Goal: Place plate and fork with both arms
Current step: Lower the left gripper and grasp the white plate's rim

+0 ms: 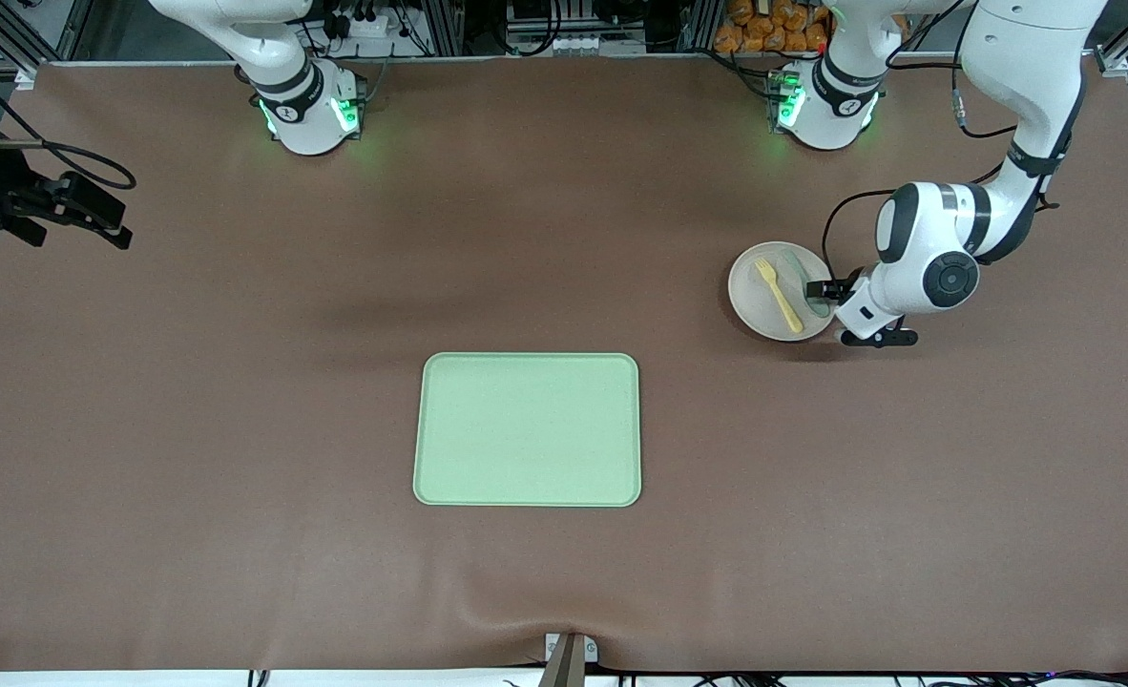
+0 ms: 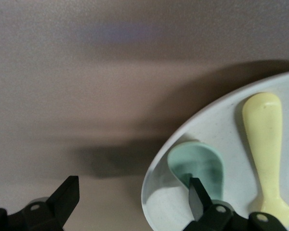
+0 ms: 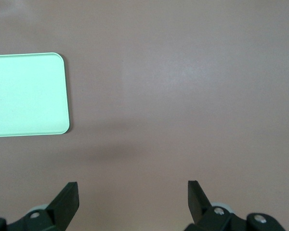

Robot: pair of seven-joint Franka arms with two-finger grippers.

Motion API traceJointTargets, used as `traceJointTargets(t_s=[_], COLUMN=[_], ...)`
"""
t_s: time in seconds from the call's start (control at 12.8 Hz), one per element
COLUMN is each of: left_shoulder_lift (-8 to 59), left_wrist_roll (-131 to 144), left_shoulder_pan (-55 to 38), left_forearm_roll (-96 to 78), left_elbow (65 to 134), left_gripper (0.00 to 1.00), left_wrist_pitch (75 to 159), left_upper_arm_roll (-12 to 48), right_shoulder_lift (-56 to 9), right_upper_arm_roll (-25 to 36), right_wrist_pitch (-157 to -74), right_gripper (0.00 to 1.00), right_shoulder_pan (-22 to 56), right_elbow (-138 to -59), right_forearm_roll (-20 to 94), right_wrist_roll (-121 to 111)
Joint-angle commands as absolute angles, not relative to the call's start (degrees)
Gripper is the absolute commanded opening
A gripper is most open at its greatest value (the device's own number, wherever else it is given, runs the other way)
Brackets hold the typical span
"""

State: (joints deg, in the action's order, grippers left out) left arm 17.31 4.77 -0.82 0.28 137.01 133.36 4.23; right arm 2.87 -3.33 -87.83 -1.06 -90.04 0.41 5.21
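the plate (image 1: 764, 298) sits on the brown table (image 1: 240, 429) between the middle and the left arm's end, closer to the edge where the robots stand than to the front camera's edge. the yellow fork (image 1: 779, 296) lies flat in the plate. a green spoon (image 1: 805, 286) lies in the plate too, just beside the fork, on the side toward the left arm's end of the table.

the left gripper (image 1: 824, 291) is down low at the rim of the plate. its fingers are spread wide apart. in the left wrist view one finger (image 2: 197, 195) is over the bowl of the spoon (image 2: 197, 163) inside the plate (image 2: 159, 192), and the other finger is out over the bare table. the rim of the plate is between them. the fork's handle (image 2: 265, 144) lies beside the spoon.

the green tray (image 1: 528, 429) lies flat in the middle of the table, nearer to the front camera than the plate and well apart from it.

the right arm waits up in the air. the right gripper (image 1: 96, 219) hangs over the table near the edge at the right arm's end, with its fingers (image 3: 67, 199) spread apart and holding nothing. a corner of the tray (image 3: 24, 94) shows in its wrist view.
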Motion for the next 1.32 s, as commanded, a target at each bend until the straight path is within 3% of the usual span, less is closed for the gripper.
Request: traceJointTargets(t_s=[0.0, 0.08, 0.16, 0.23, 0.94, 1.25], left_shoulder_lift=[17.1, 17.3, 17.4, 17.6, 15.9, 15.3], left_wrist_roll=[5.4, 5.5, 5.7, 5.9, 4.4, 4.3], left_shoulder_pan=[-0.7, -0.8, -0.9, -1.1, -1.0, -0.8], left_forearm_roll=[-0.2, -0.2, -0.2, -0.2, -0.2, -4.5], left_elbow=[137.1, 136.9, 136.6, 136.6, 132.4, 127.1], left_gripper=[1.00, 0.79, 0.24, 0.00, 0.00, 0.00], left_wrist_pitch=[134.6, 134.7, 134.7, 134.7, 133.6, 127.8], left_upper_arm_roll=[4.4, 4.5, 4.5, 4.5, 5.2, 5.4], right_shoulder_lift=[3.7, 3.7, 3.7, 3.7, 3.7, 3.7], right_upper_arm_roll=[-3.5, -3.5, -3.5, -3.5, -3.5, -3.5], right_wrist_pitch=[-87.9, -87.9, -87.9, -87.9, -87.8, -87.8], right_gripper=[1.00, 1.00, 1.00, 1.00, 1.00, 1.00], right_shoulder_pan=[-1.6, -1.6, -1.6, -1.6, -1.9, -1.9], right_elbow=[-91.1, -91.1, -91.1, -91.1, -91.1, -91.1], right_forearm_roll=[1.2, 1.2, 1.2, 1.2, 1.1, 1.2], right_wrist_roll=[5.5, 5.5, 5.5, 5.5, 5.5, 5.5])
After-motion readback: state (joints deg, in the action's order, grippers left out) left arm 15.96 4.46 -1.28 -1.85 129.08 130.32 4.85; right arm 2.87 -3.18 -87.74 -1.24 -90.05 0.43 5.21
